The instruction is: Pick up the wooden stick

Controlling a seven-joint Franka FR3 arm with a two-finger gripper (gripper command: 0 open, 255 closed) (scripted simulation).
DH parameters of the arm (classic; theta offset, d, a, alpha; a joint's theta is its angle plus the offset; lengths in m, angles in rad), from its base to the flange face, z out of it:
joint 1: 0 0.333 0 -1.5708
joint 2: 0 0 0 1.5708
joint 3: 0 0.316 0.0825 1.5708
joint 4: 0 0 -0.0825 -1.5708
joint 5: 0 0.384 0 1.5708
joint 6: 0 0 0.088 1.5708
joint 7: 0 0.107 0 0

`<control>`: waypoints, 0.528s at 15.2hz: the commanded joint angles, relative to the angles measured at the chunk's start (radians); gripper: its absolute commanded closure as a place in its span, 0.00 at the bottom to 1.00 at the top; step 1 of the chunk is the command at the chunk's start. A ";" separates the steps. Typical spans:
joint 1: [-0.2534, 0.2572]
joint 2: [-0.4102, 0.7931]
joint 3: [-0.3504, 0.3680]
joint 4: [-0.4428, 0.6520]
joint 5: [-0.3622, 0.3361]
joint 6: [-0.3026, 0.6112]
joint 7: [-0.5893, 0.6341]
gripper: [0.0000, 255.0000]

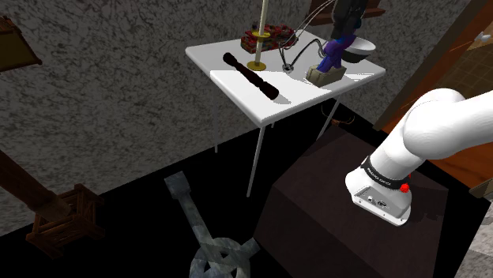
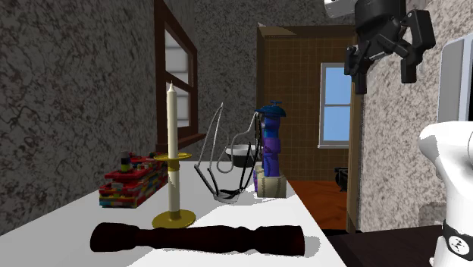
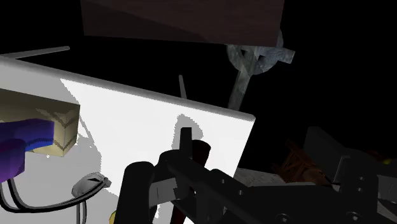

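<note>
On white table (image 1: 310,88), dark stick (image 1: 250,76); speckled grey walls (image 1: 118,79).

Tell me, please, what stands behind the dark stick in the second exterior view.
A white candle in a yellow holder stands right behind the stick, with stacked colourful bricks and a blue figure farther back. The stick hides the tabletop just behind it.

Over a white table (image 3: 140,114), close to one corner. By the edge at that corner, the end of a dark reddish stick (image 3: 202,153), partly hidden behind the black gripper (image 3: 238,184). Farther along the tabletop, a tan block (image 3: 60,124) carrying something blue-purple (image 3: 19,149), a grey-tipped wire (image 3: 89,186) nearby. Beyond the table, a dark brown box (image 3: 184,19) and a grey cross-shaped thing (image 3: 254,60) against black.
</note>
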 commanded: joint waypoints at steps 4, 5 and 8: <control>-0.005 0.084 0.004 -0.007 0.000 0.093 0.008 0.00; -0.007 0.114 0.005 -0.007 0.000 0.123 0.010 0.00; -0.012 0.209 0.008 0.002 -0.001 0.209 0.018 0.00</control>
